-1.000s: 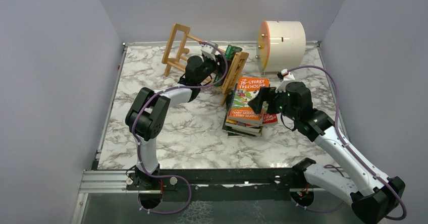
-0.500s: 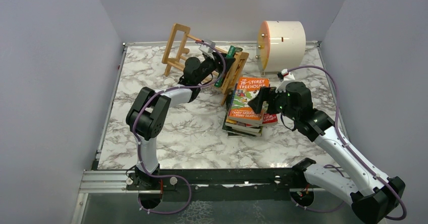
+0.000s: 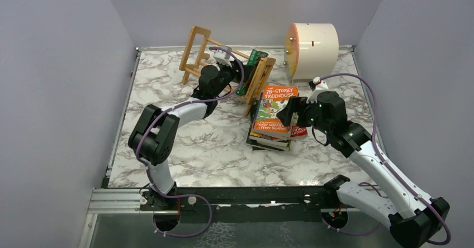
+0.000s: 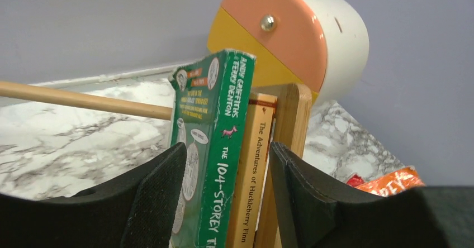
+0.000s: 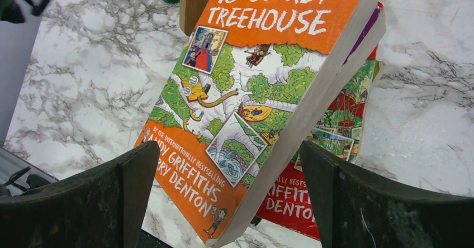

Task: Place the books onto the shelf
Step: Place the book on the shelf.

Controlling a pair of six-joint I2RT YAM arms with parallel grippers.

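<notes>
My right gripper hangs spread wide. The orange book lies just beneath it, long axis running ahead toward the shelf. My left gripper straddles the shelved green book; I cannot tell whether it is clamped.

Looked down from high behind; from 2 wrists, peered close and low, all 3 catching the shelf.

The pale wooden slatted rack looks smooth. The orange paperback's paper cover is glossy, the white-grey marbled tabletop gleams, and the black finger pads look matt and grainy.
</notes>
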